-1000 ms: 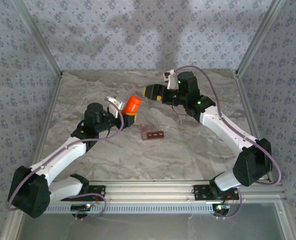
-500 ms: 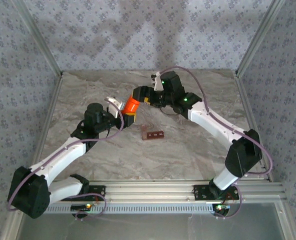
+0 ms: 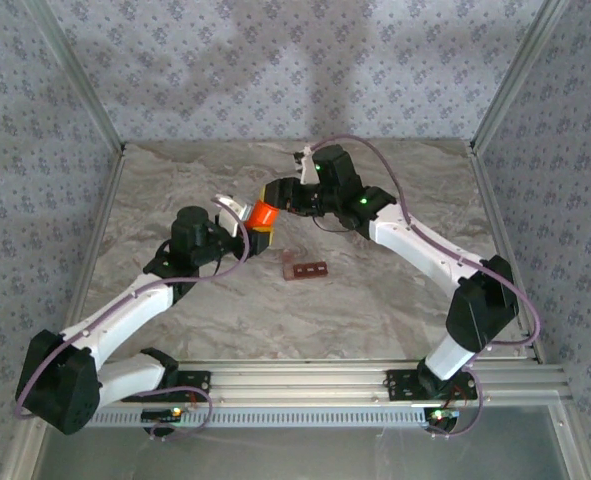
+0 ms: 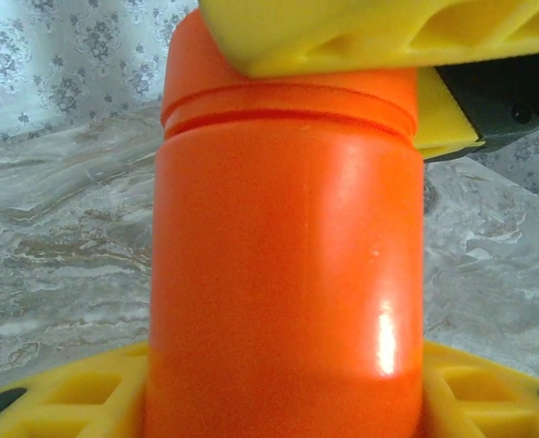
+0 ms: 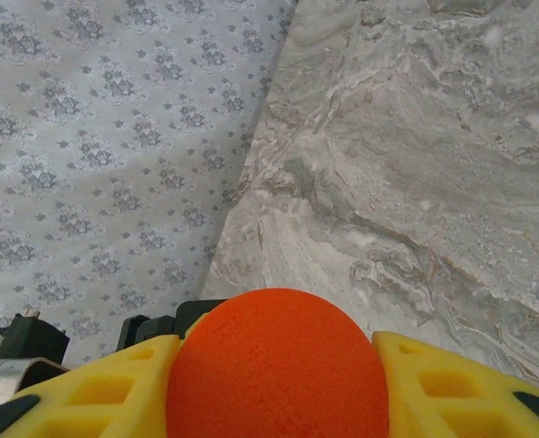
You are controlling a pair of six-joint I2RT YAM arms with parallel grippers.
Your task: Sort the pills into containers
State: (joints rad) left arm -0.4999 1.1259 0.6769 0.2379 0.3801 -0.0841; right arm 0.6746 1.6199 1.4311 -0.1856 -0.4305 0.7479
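Observation:
An orange bottle [image 3: 263,213] is held tilted above the table, with my left gripper [image 3: 257,230] shut around its body [image 4: 287,274]. My right gripper [image 3: 277,194] has come from the right and is shut on the bottle's cap [image 5: 278,365], a yellow finger [image 5: 451,388] pressed to each side. One of those right fingers [image 4: 369,36] lies across the cap in the left wrist view. The containers [image 3: 310,269], a dark red-brown strip of compartments, lie on the table just in front of the bottle. The pills are out of view.
A small pale, see-through pinkish piece [image 3: 288,258] sits at the strip's left end. The marble table [image 3: 375,310] is fenced by patterned walls with metal posts [image 3: 505,80] at the corners. Bare tabletop [image 5: 415,164] stretches beyond the cap.
My right arm has swung left to the bottle, and its jaws have closed on the cap. The left arm and the bottle have stayed put.

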